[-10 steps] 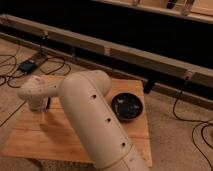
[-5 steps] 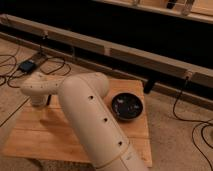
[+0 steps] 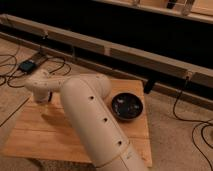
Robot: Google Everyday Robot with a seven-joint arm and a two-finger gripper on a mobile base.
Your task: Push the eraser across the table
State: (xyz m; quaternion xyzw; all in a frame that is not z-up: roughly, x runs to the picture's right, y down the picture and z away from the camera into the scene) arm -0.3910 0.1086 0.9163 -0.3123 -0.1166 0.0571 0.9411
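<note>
Your arm has moved a little toward the table's far edge over the last second: it still reaches across the table [image 3: 35, 132] to the far left corner, with the gripper [image 3: 44, 100] low over the slats there. Whether it is clenched or released you cannot tell from here. The eraser is not visible; the arm's bulk may hide it. The dark bowl [image 3: 127, 106] sits unmoved near the right edge. Judge the push as not visibly underway.
</note>
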